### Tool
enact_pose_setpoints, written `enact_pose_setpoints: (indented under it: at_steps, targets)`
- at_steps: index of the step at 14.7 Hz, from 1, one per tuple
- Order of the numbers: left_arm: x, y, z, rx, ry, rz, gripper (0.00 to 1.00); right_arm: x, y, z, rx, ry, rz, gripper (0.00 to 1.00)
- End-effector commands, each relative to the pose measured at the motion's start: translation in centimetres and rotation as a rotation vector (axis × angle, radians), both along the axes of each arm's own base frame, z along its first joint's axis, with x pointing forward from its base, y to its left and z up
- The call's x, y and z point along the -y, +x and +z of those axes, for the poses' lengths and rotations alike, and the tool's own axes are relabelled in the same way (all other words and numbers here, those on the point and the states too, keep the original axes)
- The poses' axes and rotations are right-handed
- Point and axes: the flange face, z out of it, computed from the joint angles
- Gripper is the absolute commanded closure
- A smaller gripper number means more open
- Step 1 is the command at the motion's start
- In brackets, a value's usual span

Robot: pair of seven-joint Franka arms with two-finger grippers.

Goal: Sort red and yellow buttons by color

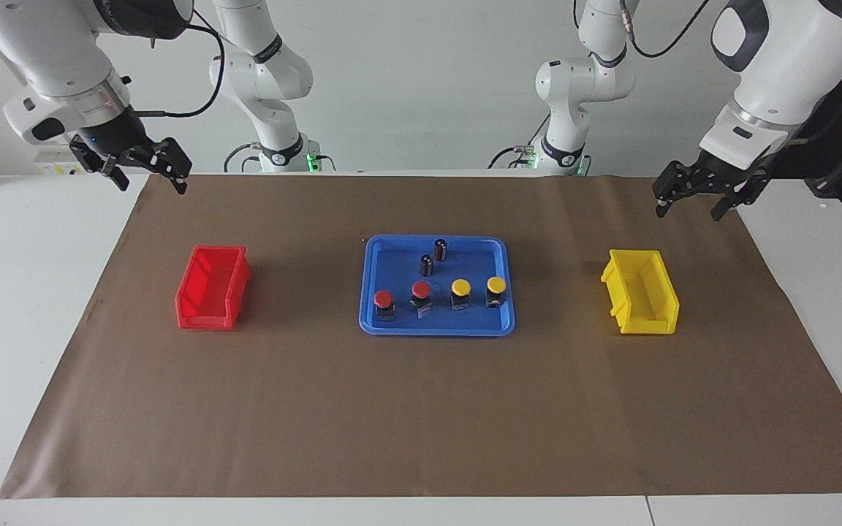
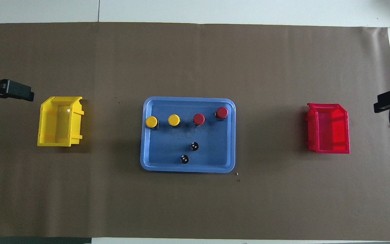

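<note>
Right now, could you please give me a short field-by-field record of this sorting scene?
Tray: blue tray, mid-table
Buttons: red buttons and yellow buttons, in one row in the tray
Extras: two dark cylinders in the tray, nearer the robots
Bins: red bin at the right arm's end, yellow bin at the left arm's end; both empty
Left gripper: open, raised, waiting
Right gripper: open, raised, waiting
Sorted: none

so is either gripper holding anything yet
Nothing is held. The left gripper and right gripper hang open and empty at the table's ends.
</note>
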Motion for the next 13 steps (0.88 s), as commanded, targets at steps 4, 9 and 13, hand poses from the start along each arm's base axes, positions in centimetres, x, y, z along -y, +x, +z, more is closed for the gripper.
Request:
enact_pose_setpoints:
  at_steps: [4,9,13]
  targets:
    - [-0.2,-0.8,0.1,0.015,-0.010,-0.007,0.00,-0.4,0.0,0.1,0.014,0.000,0.017,0.00]
    - [-0.2,-0.8,0.1,0.015,-0.010,-0.007,0.00,-0.8,0.1,0.1,0.031,0.000,0.034,0.00]
    - [-0.2,-0.8,0.1,0.015,-0.010,-0.007,0.00,-3.1,1.0,0.4,0.064,0.020,0.058,0.00]
